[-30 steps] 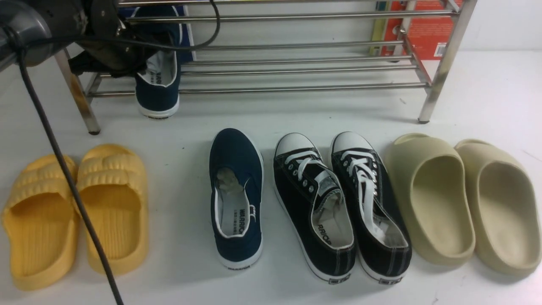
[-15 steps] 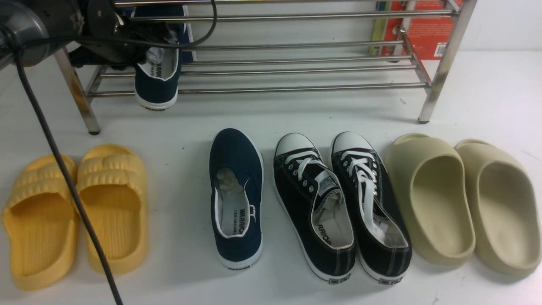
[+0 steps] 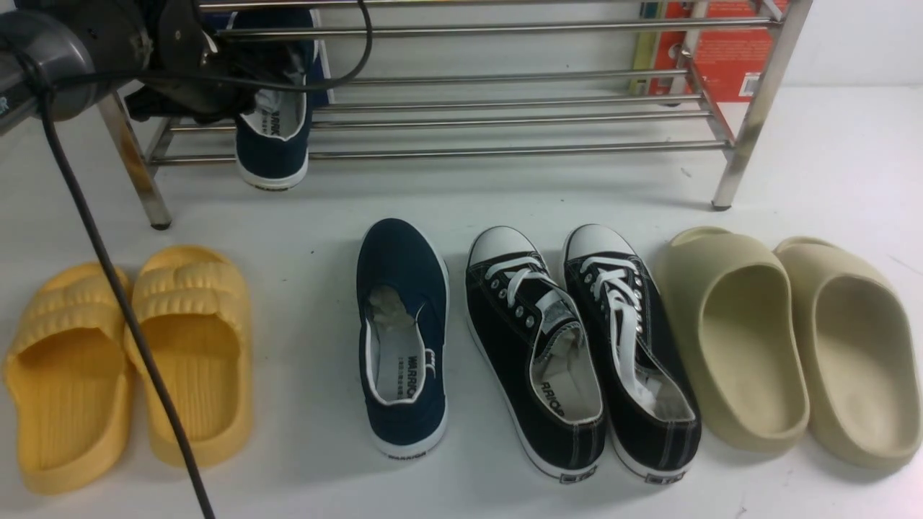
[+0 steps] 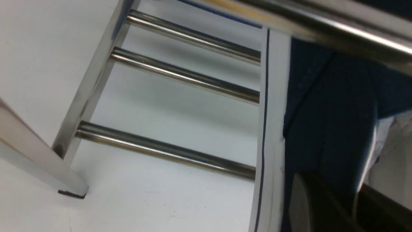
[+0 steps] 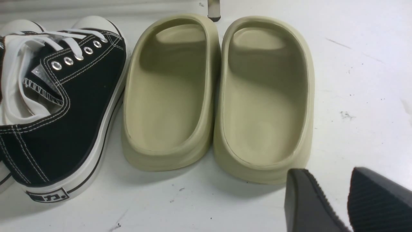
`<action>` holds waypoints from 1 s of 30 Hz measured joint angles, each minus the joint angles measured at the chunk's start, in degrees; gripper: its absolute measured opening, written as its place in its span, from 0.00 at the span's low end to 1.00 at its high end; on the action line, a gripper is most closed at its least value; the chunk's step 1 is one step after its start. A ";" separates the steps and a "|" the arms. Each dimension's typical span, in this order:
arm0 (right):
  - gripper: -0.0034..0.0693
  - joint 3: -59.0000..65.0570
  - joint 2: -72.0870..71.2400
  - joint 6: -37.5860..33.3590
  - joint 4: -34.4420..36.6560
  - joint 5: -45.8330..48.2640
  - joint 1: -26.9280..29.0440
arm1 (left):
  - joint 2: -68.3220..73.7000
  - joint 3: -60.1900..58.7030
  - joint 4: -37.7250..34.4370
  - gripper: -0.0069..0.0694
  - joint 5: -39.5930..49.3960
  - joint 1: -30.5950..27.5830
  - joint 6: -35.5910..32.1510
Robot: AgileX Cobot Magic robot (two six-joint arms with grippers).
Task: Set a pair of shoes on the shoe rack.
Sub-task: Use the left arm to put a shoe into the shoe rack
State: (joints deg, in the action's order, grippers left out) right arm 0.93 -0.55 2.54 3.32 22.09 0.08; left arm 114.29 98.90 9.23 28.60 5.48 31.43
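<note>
While reaching into shoe rack (image 3: 505, 153) with left end effector (image 4: 331, 183), straddling side wall of first navy slip-on (image 3: 272, 155); cannot tell whether pinching it or loose. See that shoe at lower tier, heel jutting past front tube. See second navy slip-on (image 3: 433, 317) on surface (image 3: 303, 476), between yellow slides (image 3: 191, 404) and black sneakers (image 3: 519, 389). Keep right end effector (image 5: 328, 170) spread, near khaki clogs (image 5: 167, 96).

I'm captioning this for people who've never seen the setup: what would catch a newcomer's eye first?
Probably the bright yellow slides, at the front view's left on the white surface. Next, the shiny metal rack across the back, where the left gripper is at a navy slip-on near the rack's left end.
</note>
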 joint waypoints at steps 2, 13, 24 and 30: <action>0.38 0.00 0.00 -0.05 0.00 0.00 0.00 | 0.00 0.00 0.02 0.21 -0.32 0.00 0.00; 0.38 0.00 0.00 -0.05 0.00 0.00 0.00 | -2.11 0.66 0.28 0.36 -2.14 0.00 0.22; 0.38 0.00 0.00 -0.05 0.05 0.00 0.00 | -5.17 0.66 0.05 0.39 7.27 0.06 0.23; 0.38 0.00 0.00 -0.05 0.05 0.00 0.00 | -8.64 0.45 -0.15 0.35 17.54 2.14 -1.83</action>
State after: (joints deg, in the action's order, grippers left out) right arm 0.93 -0.55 2.49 3.37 22.09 0.08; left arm 105.66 99.35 9.08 46.14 7.62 29.60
